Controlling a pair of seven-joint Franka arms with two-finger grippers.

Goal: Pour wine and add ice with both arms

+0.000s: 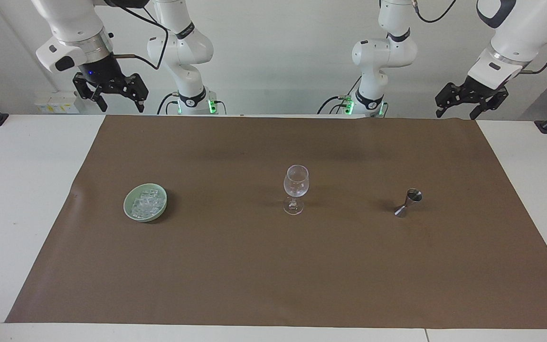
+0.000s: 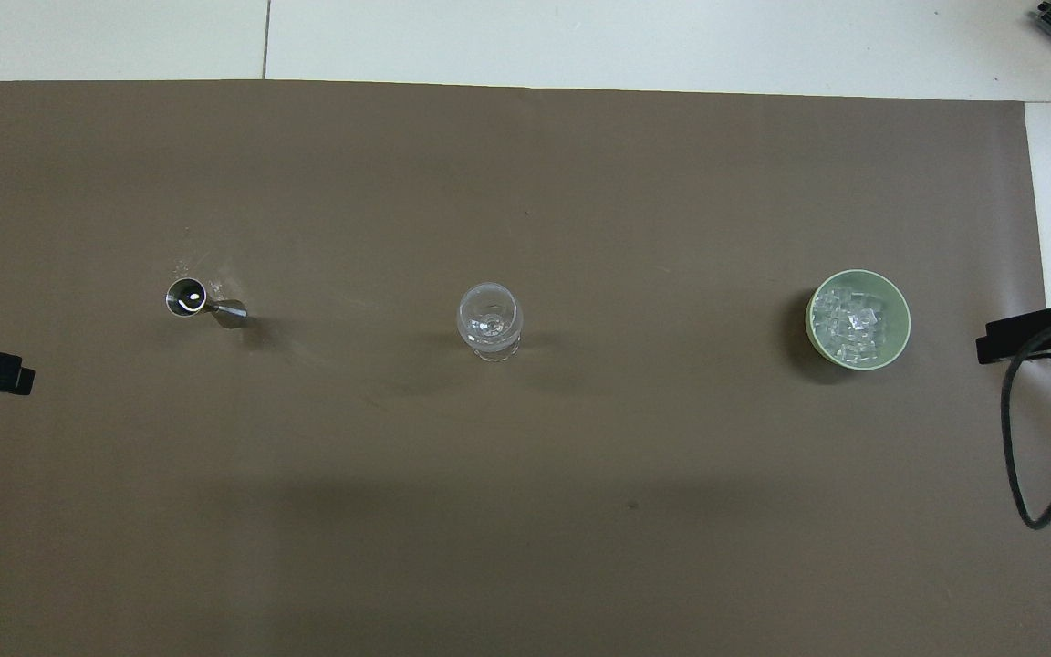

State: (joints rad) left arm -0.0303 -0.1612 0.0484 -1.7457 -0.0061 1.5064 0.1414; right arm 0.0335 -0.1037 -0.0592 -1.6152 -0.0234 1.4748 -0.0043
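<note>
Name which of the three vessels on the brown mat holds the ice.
The green bowl, toward the right arm's end of the table, holds the ice. The wine glass and metal jigger hold none.

— Where does the facing camera sit?
— High across the bench (image 1: 26,199), looking back at both arm bases, far enough to take in the whole brown mat (image 1: 273,275).
— And the overhead one?
— Above the robots' end, aimed steeply down and forward, closer in; the mat fills it.
— What do they share?
— The mat around the wine glass (image 1: 296,189), seen half a turn apart: the green bowl (image 2: 890,310) swaps sides of the glass.
</note>
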